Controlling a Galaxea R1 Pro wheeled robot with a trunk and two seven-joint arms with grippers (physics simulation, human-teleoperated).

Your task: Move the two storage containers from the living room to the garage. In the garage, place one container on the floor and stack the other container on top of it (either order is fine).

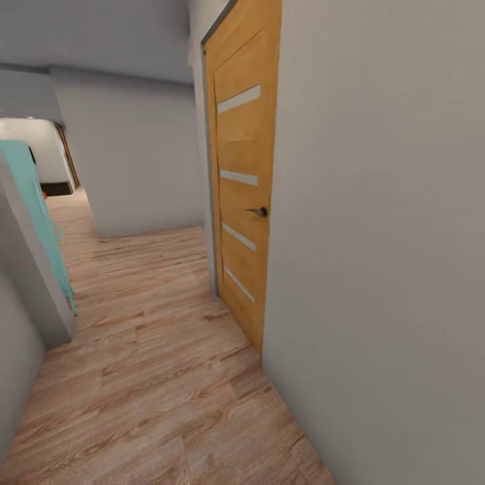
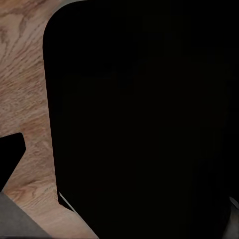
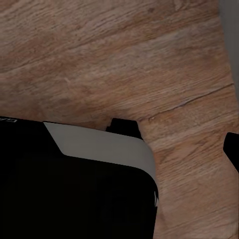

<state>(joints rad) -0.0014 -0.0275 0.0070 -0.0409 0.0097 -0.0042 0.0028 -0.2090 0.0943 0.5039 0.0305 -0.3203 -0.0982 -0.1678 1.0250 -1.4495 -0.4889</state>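
A corridor of light wood plank floor [image 1: 155,377] is seen from the head view, with an orange-wood door [image 1: 244,188] with four frosted strips set in the white wall [image 1: 377,269] at the right and standing closed, its dark handle [image 1: 259,211] turned toward the passage. A tall teal piece of furniture stands just past a partition at the left, and the corridor opens farther back toward a brighter room.

The chief risk is judged to be a scrape of the base or an elbow against the right wall, which lies very near the camera; a turn made too tightly toward the door would cause it. The door itself may also be struck, or left shut, if the handle is approached at a poor angle (no arm is seen raised toward it yet).

The two storage containers are not made out here, so their place relative to either pincer cannot be given.

In the left wrist view a large black body [image 2: 144,124] is seen over wood planks; whether the left pincer is apart or together cannot be told. In the right wrist view one dark fingertip shows at the right edge above bare planks, so the right pincer [image 3: 177,137] is taken to be spread, with nothing seen in it.
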